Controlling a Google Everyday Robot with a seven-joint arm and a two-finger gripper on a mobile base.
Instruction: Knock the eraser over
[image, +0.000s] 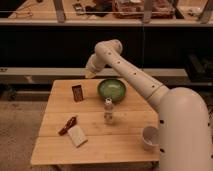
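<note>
The eraser (77, 93) is a small dark block with a reddish-orange face. It stands upright on the far left part of the wooden table (125, 125). My gripper (90, 74) hangs at the end of the white arm, just above the table's far edge. It is up and to the right of the eraser and does not touch it. The green bowl (111, 89) sits to the right of the eraser, just below and right of the gripper.
A small clear bottle (108, 111) stands in the middle of the table. A white cup (149, 137) is at the front right. A slim red-and-dark stick (67, 125) and a pale beige slab (76, 135) lie at the front left. A dark counter runs behind the table.
</note>
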